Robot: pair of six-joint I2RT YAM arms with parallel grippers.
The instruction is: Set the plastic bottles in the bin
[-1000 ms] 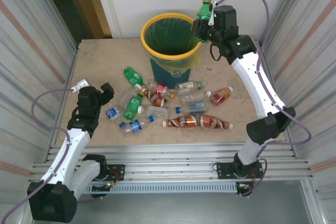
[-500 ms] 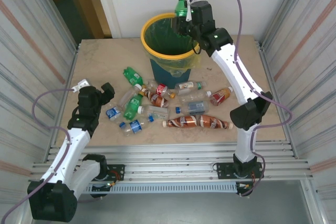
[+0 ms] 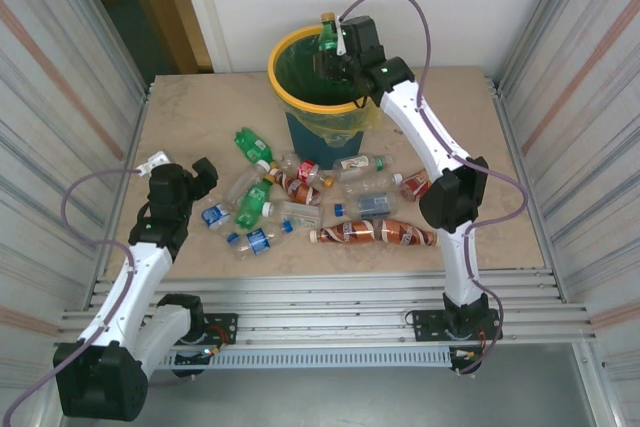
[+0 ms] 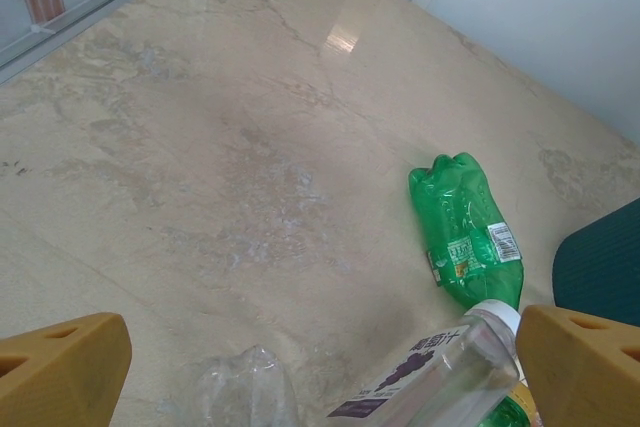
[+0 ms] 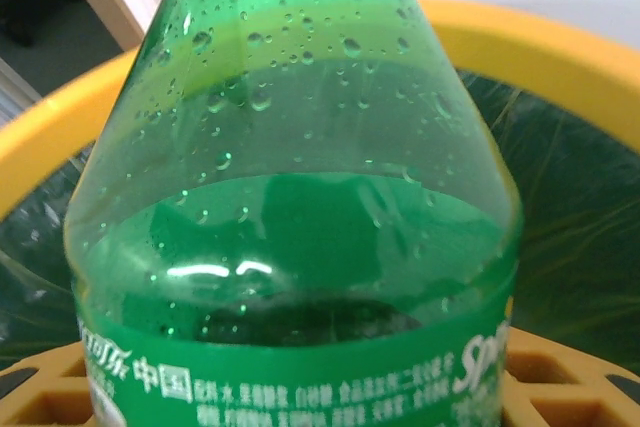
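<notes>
- Top external view: the right pincer [image 3: 335,47] pinches one upright green bottle [image 3: 327,35], cap uppermost, directly above the open mouth of the single bin [image 3: 272,72].
- The bin stands at the far middle of the desk [image 3: 190,117]. It has a yellow rim, a dark teal body and a yellow-green liner.
- Right wrist view: the held bottle [image 5: 290,247] has droplets inside and a green label band. Yellow fingers [image 5: 560,372] sit at either side of the band, with the bin rim [image 5: 570,57] behind.
- The left pincer [image 3: 203,177] is spread wide and empty, low at the left edge of the heap.
- The plastic bottles [image 3: 300,212] lying on the desk number about fourteen: two green, about four brown, the remainder clear. The exact total is uncertain where they overlap.
- Left wrist view: at least four bottles are visible. One green bottle lying flat [image 4: 465,237] is just beside the teal bin wall [image 4: 605,267]. One clear purple-labelled bottle [image 4: 440,377] lies beside the right finger [image 4: 580,357]. One crumpled clear bottle [image 4: 245,387] is at the lower edge.
</notes>
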